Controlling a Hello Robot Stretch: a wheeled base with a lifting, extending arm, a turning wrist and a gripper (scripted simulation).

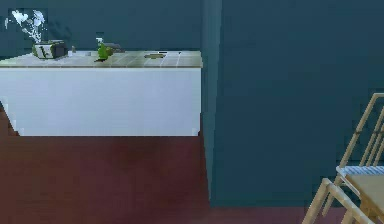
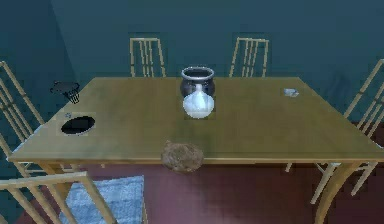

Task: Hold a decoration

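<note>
A: Entry one. What are we listing on the table?
B: We are logging a round white vase, with a dark, pale-rimmed pot behind it. It is standing at the table's middle, towards the far side. We are taking it for the decoration, though a brown lump at the near edge is a rival candidate.
A: Other entries?
B: A dark bowl on the left, a small grey thing far right, and a wooden chair beyond. Ahead, a white counter is carrying a toaster.
A: Step in hand?
B: We are judging it the approach, since we are standing alongside the table. Next, we are needing the arm reaching out at the vase's height.
A: Fingers?
B: We cannot tell their state.
</note>
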